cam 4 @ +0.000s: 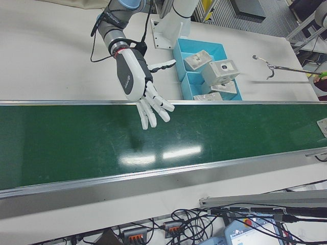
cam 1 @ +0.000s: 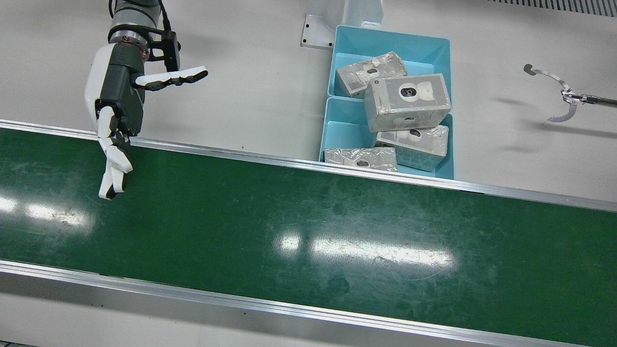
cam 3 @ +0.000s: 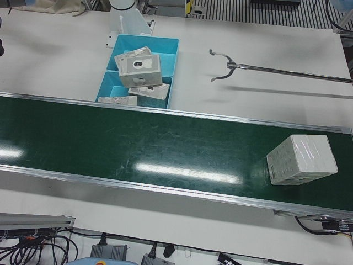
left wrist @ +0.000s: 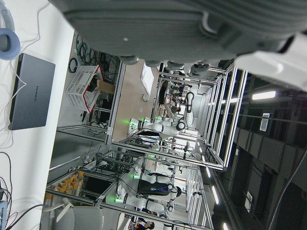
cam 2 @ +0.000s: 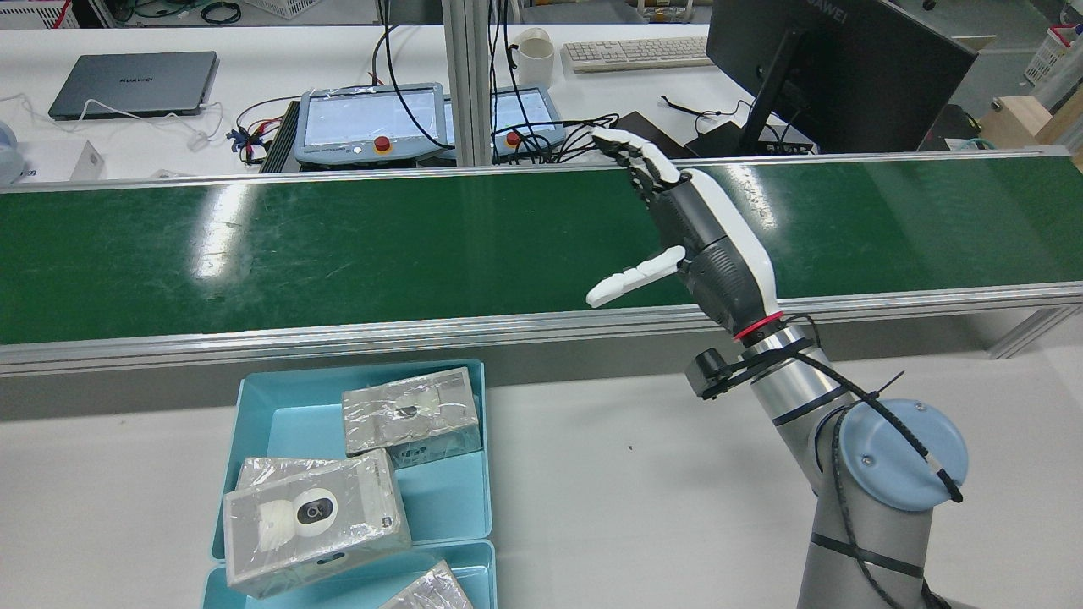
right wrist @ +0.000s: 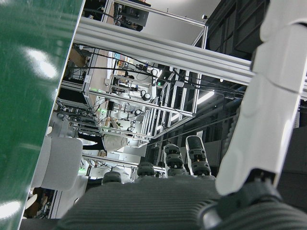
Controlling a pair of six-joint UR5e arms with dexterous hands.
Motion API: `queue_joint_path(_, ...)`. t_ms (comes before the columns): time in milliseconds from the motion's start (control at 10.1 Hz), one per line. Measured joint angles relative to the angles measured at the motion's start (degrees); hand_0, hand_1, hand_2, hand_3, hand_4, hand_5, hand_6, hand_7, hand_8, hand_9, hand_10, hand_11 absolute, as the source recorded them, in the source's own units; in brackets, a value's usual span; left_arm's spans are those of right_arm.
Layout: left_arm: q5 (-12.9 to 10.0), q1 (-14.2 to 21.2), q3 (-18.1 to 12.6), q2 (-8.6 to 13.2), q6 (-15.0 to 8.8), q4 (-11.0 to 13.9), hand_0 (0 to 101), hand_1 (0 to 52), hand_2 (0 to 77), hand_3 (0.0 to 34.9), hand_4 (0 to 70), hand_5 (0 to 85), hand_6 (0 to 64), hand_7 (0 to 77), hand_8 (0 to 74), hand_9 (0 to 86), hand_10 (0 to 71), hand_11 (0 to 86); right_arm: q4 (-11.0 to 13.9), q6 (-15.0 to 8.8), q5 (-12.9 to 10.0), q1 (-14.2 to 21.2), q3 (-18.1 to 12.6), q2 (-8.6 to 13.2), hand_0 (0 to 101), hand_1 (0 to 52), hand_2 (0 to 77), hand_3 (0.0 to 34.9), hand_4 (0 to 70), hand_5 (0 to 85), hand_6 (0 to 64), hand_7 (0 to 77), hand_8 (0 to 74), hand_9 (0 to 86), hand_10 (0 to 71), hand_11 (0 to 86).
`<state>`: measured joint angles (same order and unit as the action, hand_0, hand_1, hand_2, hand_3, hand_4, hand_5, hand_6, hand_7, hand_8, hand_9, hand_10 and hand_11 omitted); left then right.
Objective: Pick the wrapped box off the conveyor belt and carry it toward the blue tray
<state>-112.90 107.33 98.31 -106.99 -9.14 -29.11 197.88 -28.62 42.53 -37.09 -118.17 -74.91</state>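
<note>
Front view: the right hand [cam 1: 118,103] hangs over the near-robot edge of the long green conveyor belt [cam 1: 289,241], fingers spread wide and pointing down across the belt, thumb held out to the side, nothing in it. The hand is still moving, now where a box riding the belt would meet the palm. The light-blue two-compartment plastic tray [cam 1: 436,53] sits on the white table just beside the belt rail, so a carry stays short. It already holds several film-wrapped grey boxes [cam 1: 407,101], stacked loosely and tilted.

Rear view: the same hand reaches forward over the belt from the robot's right side. The tray lies well apart from it, toward the robot's left.

Left-front view: the wrapped white box [cam 3: 301,159] — the task's object — rests on the belt near its far end, well apart from the tray. A metal hooked rod [cam 3: 226,65] lies over the table beyond the tray.

Right-front view: only a corner of that box shows at the belt's far edge. The hand is open above bare belt.

Left hand view: the left hand [left wrist: 158,28] faces the room, away from the table; its finger spread I cannot tell.

Right hand view: the fingers [right wrist: 268,115] are extended beside the belt.
</note>
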Motion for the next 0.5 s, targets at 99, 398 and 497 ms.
queue_joint_path(99,0.00,0.00,0.00,0.00,0.00,0.00,0,0.0,0.5,0.0,0.0,1.1,0.0,0.0,0.5,0.0,0.5,0.5,1.51,0.91,0.01,-0.94,0.06,0.09,45,8.7,2.2,11.5,0.0,22.4,0.0,3.3,1.6,1.6,0.0,1.1)
queue_joint_path(398,0.00,0.00,0.00,0.00,0.00,0.00,0,0.0,0.5,0.0,0.0,0.5,0.0,0.0,0.5,0.0,0.5,0.5,4.76,1.70,5.94,-4.89,4.59,5.59,46,11.5,1.6,13.1,2.2,27.3,2.7,2.7,7.1,1.6,0.0,1.1)
queue_joint_path(497,0.00,0.00,0.00,0.00,0.00,0.00,0,0.0,0.5,0.0,0.0,0.5,0.0,0.0,0.5,0.0,0.5,0.5,7.29,1.85,11.46,-7.69,8.15,10.59,49,19.1,14.7,11.2,5.4,27.3,7.1,6.0,7.1,1.6,0.0,1.1)
